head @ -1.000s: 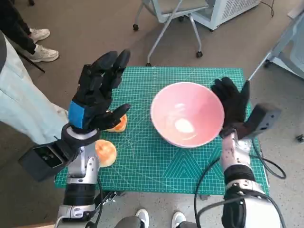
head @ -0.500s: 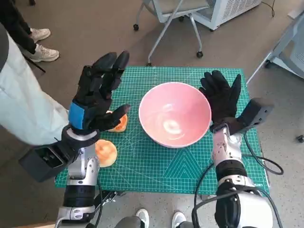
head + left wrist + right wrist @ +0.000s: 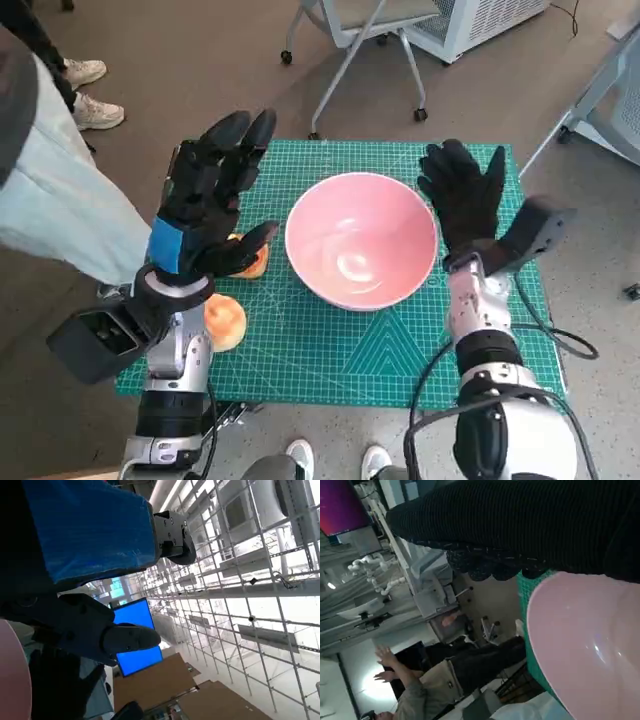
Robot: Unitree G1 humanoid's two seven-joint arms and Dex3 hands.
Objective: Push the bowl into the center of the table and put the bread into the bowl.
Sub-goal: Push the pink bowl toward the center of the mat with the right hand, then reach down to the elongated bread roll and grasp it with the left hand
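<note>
The pink bowl (image 3: pixel 361 252) sits mid-tabletop (image 3: pixel 330 350). The right hand (image 3: pixel 465 200), spread and empty, flanks it; the left hand (image 3: pixel 205 195) hovers released above two breads (image 3: pixel 224 320).

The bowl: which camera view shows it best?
The head view. There the whole pink bowl shows, empty, on the green mat, with the right hand beside it. The right wrist view shows only part of its rim and inside. The left wrist view shows only a pink edge, perhaps the bowl.
</note>
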